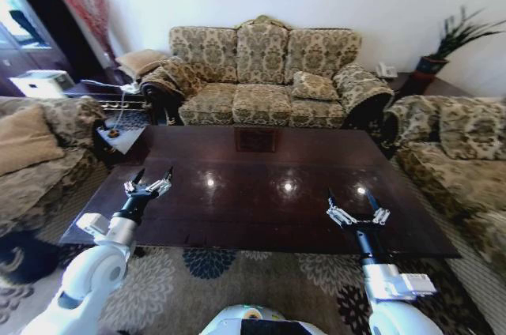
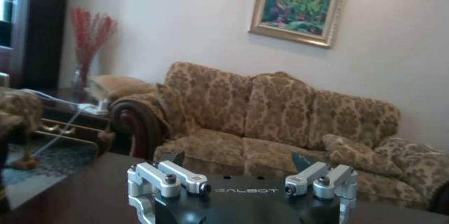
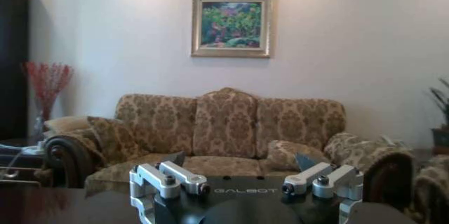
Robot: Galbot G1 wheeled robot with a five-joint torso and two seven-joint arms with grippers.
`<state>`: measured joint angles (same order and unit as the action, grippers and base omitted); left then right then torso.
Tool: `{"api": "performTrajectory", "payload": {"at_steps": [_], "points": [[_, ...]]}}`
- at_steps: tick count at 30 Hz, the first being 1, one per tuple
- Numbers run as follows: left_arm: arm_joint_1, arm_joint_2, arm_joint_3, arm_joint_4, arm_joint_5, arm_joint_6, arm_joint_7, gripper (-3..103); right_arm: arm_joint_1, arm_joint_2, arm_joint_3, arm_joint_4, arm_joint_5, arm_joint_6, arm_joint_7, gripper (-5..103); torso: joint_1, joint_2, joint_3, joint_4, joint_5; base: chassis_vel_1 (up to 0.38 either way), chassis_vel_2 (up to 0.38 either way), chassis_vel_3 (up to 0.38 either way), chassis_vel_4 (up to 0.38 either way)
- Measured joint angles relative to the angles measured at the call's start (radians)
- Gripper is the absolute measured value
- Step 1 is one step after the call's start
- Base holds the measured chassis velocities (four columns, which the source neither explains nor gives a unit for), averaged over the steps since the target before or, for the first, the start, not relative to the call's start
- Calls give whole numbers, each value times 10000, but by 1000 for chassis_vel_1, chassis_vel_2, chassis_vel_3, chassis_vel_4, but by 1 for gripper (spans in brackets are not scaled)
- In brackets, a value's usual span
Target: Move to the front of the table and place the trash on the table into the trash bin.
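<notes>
The dark glossy table lies straight ahead, and its near edge runs under both arms. My left gripper hovers open over the table's near left part with nothing between its fingers. My right gripper hovers open over the near right part, also holding nothing. The left gripper points across the table top toward the sofa, and so does the right gripper. The trash bin stands on the floor off the table's near left corner. The trash is out of view.
A three-seat patterned sofa stands behind the table. Armchairs flank it at left and right. A side table with cables sits at the far left. A patterned rug lies under the table's near edge.
</notes>
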<state>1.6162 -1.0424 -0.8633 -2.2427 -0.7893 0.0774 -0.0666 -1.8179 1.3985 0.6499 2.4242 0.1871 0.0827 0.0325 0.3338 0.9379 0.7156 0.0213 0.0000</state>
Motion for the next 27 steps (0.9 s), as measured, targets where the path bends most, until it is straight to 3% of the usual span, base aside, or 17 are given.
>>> {"api": "performTrajectory", "payload": {"at_steps": [15, 27], "points": [[0, -5, -10, 13, -3, -1, -6, 100, 7, -4, -1, -10, 9, -1, -2, 100, 1, 0, 1, -3, 0, 83, 26, 29, 76], [2, -6, -13, 16, -4, 0, -3, 100, 8, -5, -1, -11, 11, -1, -1, 100, -2, 0, -2, 0, -6, 199, -190, -220, 181]]}}
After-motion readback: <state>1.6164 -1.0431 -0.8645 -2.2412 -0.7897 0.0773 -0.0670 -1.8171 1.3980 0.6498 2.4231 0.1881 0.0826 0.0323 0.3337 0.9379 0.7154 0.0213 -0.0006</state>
